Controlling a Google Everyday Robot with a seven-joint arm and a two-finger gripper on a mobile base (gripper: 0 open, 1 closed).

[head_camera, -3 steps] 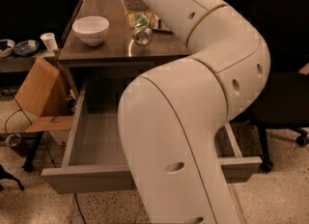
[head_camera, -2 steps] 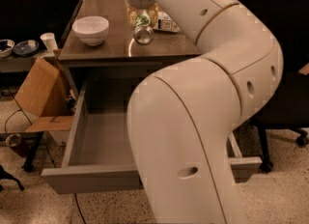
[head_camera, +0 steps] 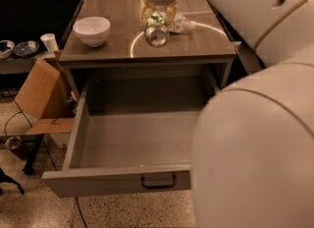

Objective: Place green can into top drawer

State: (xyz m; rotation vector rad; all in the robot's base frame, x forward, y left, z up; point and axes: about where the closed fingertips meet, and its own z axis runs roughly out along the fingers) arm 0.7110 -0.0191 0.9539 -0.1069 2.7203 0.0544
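The green can point(head_camera: 156, 31) is held in my gripper above the tabletop point(head_camera: 113, 15), its silver end facing me. My gripper point(head_camera: 158, 19) reaches down from above and sits right over the can, at its upper side. The top drawer point(head_camera: 98, 183) is pulled wide open below the tabletop. It has a dark loop handle point(head_camera: 158, 181) on the front panel, and the part of its grey inside point(head_camera: 137, 136) that shows holds nothing. My arm's large white links point(head_camera: 255, 143) hide the drawer's right part.
A white bowl point(head_camera: 91, 29) stands on the tabletop's left side. A clear plastic bottle point(head_camera: 185, 23) lies just right of the can. An open cardboard box point(head_camera: 37, 97) stands on the floor left of the drawer. A cup point(head_camera: 49, 42) and dishes point(head_camera: 14, 48) sit on a low shelf at far left.
My arm's big white link has swung to the right, uncovering much more of the open drawer. The gripper has carried the can to the right, above the tabletop.
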